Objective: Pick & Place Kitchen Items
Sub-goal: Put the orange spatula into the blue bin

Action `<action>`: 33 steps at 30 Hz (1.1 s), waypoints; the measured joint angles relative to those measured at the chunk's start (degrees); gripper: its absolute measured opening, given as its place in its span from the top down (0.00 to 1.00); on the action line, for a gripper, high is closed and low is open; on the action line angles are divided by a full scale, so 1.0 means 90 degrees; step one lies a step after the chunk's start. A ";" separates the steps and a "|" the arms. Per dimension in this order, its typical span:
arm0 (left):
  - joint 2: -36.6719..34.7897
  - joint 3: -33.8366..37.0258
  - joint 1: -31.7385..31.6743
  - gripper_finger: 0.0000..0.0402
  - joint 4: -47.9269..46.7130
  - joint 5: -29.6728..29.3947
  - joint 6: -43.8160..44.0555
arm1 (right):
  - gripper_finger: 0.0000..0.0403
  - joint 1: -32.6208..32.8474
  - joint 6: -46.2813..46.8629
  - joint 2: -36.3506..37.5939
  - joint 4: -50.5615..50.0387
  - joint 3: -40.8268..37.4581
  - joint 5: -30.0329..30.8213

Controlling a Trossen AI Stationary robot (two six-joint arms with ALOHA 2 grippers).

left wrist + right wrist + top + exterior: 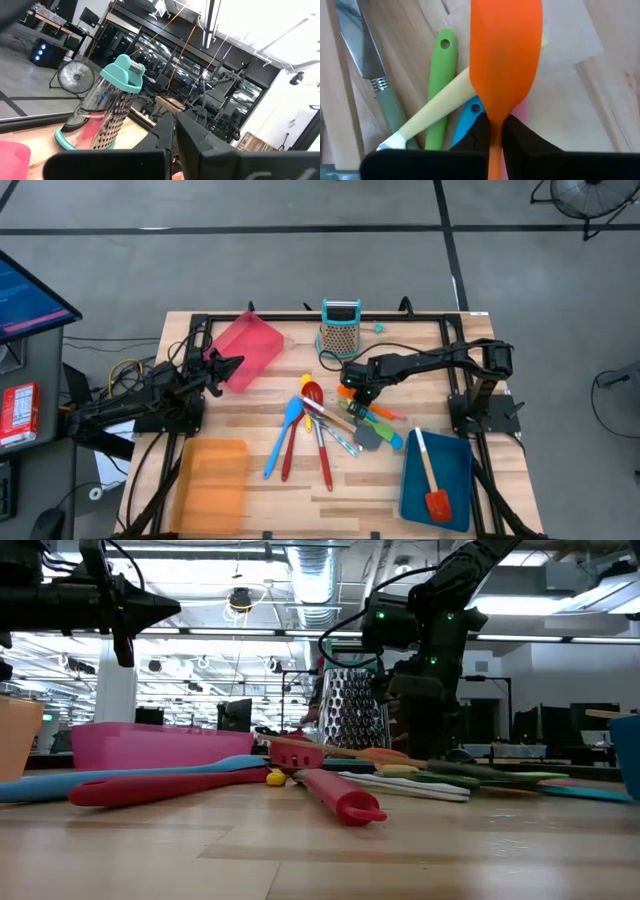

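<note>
Now, these lines tell what shows:
Orange spatula (506, 55): it has a wide, smooth orange blade that gets thin at the neck. It is in the pile near the table's middle, at about 2 o'clock from the centre.
Right gripper (495, 131): its two dark fingers are pinched together on the orange spatula's thin neck, low over the pile.
Other utensils: a green handle (439, 90) with a hole, a cream handle (437, 112), a blue handle (466, 120) and a silvery knife (357, 42) with a pale green grip lie under the spatula. A red spoon (297, 432) and a blue spoon (281, 438) lie side by side, pointing to 7 o'clock.
Blue tray (438, 480): it sits at 4 o'clock and holds one red spatula (433, 485) with a pale handle.
Orange tray (211, 482): it sits at 8 o'clock.
Red tray (248, 348): it sits at 11 o'clock, just beside the left arm.
Grater (340, 330): it stands upright at 12 o'clock, with a teal top.
Left gripper (174, 131): its fingers are pressed together with nothing between them, up off the table at 10 o'clock.
</note>
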State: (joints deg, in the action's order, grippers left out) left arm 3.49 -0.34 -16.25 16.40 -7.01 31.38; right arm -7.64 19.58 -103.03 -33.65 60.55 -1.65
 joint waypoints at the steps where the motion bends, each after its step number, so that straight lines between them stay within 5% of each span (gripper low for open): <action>1: -0.0001 0.0000 0.0000 0.99 0.0005 -0.0001 0.0000 | 0.92 -0.0002 0.0026 0.0047 -0.0023 -0.0004 -0.0002; 14: -0.0001 0.0000 0.0000 0.99 0.0055 -0.0001 0.0000 | 0.92 -0.0101 0.0342 0.1901 0.0051 -0.0005 -0.0153; 33: 0.0000 0.0000 0.0000 0.99 0.0085 -0.0001 0.0000 | 0.92 -0.0162 0.1073 0.5556 0.2908 0.0000 -0.1030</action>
State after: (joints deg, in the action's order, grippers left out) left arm 3.49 -0.34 -16.25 17.17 -7.02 31.38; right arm -9.10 29.24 -53.03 -7.48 60.55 -10.92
